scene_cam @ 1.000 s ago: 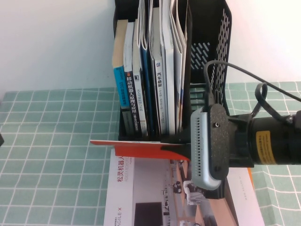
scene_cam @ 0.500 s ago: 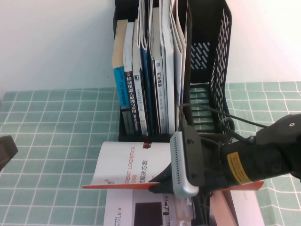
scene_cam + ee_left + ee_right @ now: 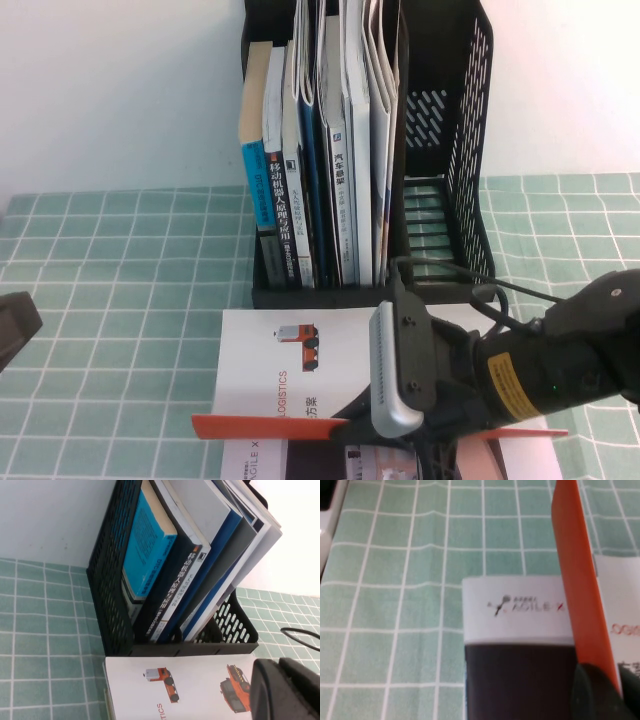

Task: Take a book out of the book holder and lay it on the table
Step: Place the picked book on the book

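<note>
The book (image 3: 290,365), white-covered with small orange-red vehicles, hangs tilted just above the table (image 3: 120,260) in front of the black book holder (image 3: 470,150). Its orange near edge (image 3: 265,426) faces me. My right gripper (image 3: 352,418) is shut on that edge at the lower right; in the right wrist view the orange edge (image 3: 575,580) runs in between the fingers of the right gripper (image 3: 612,692). My left gripper (image 3: 12,325) sits at the far left, shut and holding nothing. Its wrist view shows the book (image 3: 200,685) and the holder (image 3: 107,580).
A grey-and-white magazine (image 3: 520,605) lies flat on the cloth under the held book. Several upright books and magazines (image 3: 300,180) fill the holder's left compartments; its right compartment (image 3: 440,200) holds none. A white wall stands behind the holder.
My right gripper has carried the book down and toward me, away from the holder. The book has tipped from edge-on to show its white cover. The left gripper's tip has come into view.
</note>
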Available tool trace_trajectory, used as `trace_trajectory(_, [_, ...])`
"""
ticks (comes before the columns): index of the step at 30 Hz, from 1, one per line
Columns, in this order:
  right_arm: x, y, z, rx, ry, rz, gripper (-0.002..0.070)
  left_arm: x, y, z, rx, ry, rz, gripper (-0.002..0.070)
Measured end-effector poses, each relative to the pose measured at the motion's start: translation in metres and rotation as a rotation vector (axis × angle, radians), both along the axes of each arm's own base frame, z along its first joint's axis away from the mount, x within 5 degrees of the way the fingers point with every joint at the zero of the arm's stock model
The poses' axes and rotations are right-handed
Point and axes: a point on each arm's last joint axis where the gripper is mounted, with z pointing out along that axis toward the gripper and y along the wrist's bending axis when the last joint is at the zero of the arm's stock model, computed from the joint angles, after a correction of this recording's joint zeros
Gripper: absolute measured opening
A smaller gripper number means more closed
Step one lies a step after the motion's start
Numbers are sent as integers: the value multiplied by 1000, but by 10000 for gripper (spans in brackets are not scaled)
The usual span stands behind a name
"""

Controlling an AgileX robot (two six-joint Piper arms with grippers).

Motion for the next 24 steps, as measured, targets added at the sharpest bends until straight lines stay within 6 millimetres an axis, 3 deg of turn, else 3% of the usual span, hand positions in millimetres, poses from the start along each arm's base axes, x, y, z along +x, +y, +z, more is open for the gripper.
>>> trace_trajectory(9, [-3, -4, -8, -26, 39, -45, 44, 0, 0, 0, 4, -3, -2, 1])
trace_trajectory(11, [-1, -5, -9, -33, 65, -94, 123, 0, 0, 0, 2, -6, -4, 1])
trace_trajectory(14, [1, -6, -10, -40, 88, -147, 320, 0, 0, 0, -1, -6, -6, 1])
trace_trajectory(17, [0, -6, -10, -36, 116, -156, 471, 0, -1, 0, -3, -3, -7, 1])
trace_trajectory(20, [-5, -4, -9, -11, 196, -138, 506, -1, -1, 0, 0, 1, -19, 1])
trace_trajectory(24, [-19, 0, -4, 44, 332, -33, 467, -3, -4, -1, 18, 8, -54, 1])
